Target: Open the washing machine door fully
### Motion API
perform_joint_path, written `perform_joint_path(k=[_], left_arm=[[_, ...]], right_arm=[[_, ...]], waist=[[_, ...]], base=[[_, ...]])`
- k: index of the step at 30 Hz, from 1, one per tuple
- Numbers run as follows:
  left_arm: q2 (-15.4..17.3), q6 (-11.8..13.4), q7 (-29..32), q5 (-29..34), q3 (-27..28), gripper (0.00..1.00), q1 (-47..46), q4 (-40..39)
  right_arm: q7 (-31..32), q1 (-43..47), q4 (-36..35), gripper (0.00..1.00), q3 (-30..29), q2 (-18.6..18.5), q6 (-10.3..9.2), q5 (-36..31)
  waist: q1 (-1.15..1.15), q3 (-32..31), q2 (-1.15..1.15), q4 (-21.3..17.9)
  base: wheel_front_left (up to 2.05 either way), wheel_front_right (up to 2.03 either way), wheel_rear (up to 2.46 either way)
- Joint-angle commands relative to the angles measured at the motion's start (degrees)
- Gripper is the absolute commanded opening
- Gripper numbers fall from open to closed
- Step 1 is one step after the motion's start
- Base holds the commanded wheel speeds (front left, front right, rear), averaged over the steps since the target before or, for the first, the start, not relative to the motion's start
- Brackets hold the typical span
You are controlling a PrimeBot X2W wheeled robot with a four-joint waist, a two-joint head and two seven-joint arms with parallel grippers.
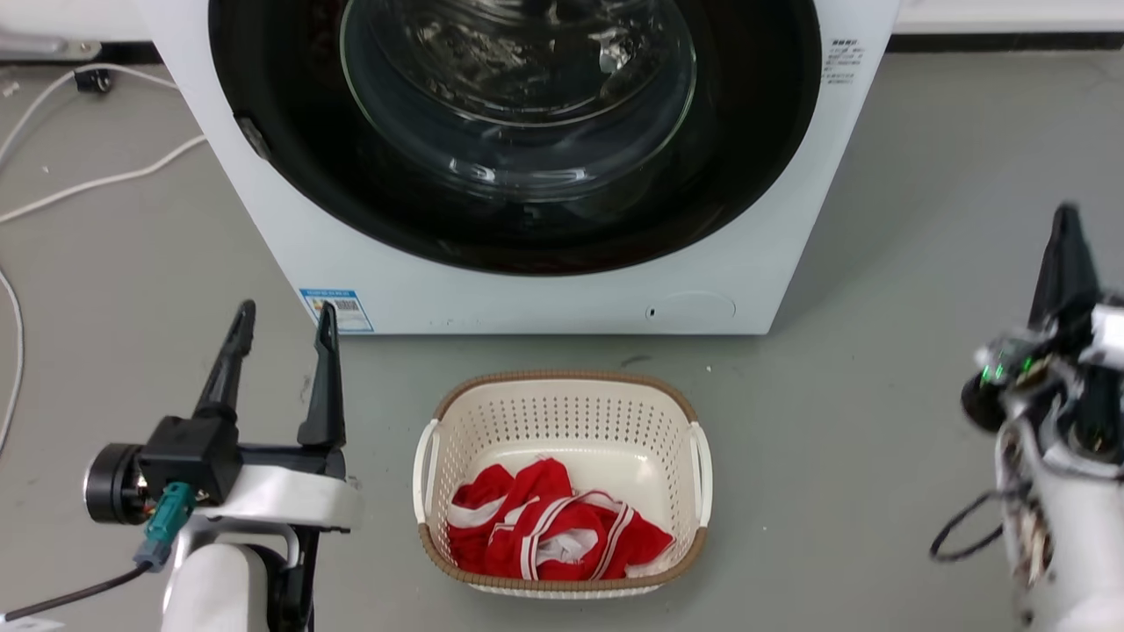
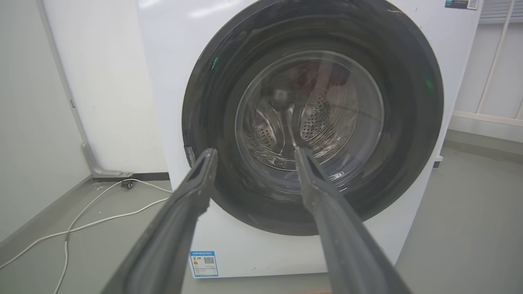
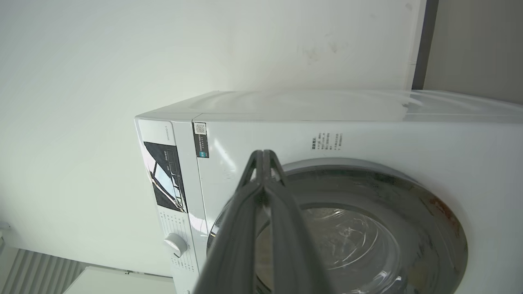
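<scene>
the washing machine door [image 2: 312,102] is round, glossy black-rimmed, with bulging clear glass

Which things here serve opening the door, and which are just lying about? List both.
For the job:
washing machine door
left gripper, open
right gripper, shut

Lying about:
laundry basket on the floor
red clothes in it
white cable on the floor

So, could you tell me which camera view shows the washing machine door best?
The left wrist view: the washing machine door shows almost whole, shut. The head view crops its top; the right wrist view shows it sideways, partly behind the right gripper.
</scene>
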Motion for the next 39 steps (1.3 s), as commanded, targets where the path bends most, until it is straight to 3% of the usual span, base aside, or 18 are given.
perform_joint_path(k=[1,6,12,18,28,39], left_arm=[[-0.01,-0.06,-0.14,-0.26,0.08,1.00,-0.84,-0.36],[0.13,-0.11,-0.14,-0.28,0.18,1.00,-2.85,-1.44],[0.21,-0.18,-0.14,-0.91,-0.18,1.00,-5.85,-2.21],[0.22,-0.24,-0.13,-1.24,-0.55,1.00,-8.37,-3.03],[0.24,-0.22,-0.14,-1.72,-1.20,1.00,-11.08,-4.03],[0.52,-0.23,-0.14,-2.17,-1.73,1.00,-13.00,-4.79]], right_arm=[[0.79,-2.77,1.15,0.00,-0.12,-1.01,0.00,0.54],[4.04,-14.37,9.59,0.00,1.20,-4.57,0.00,1.61],[6.88,-28.43,19.63,0.00,4.96,-9.99,0.00,-1.99],[13.77,-41.31,29.09,0.00,10.43,-13.03,0.00,-6.39],[28.57,-54.72,40.21,0.00,17.96,-12.35,0.00,-11.59],[35.42,-59.99,44.31,0.00,20.81,-10.37,0.00,-14.01]], waist=[[0.00,1.39,0.00,0.00],[0.00,4.84,0.00,0.40],[0.00,8.96,0.00,1.44],[0.00,12.65,0.00,2.12],[0.00,17.23,0.00,2.79],[0.00,21.18,0.00,3.53]], base=[[0.00,0.00,0.00],[0.00,0.00,0.00],[0.00,0.00,0.00],[0.00,0.00,0.00],[0.00,0.00,0.00],[0.00,0.00,0.00]])
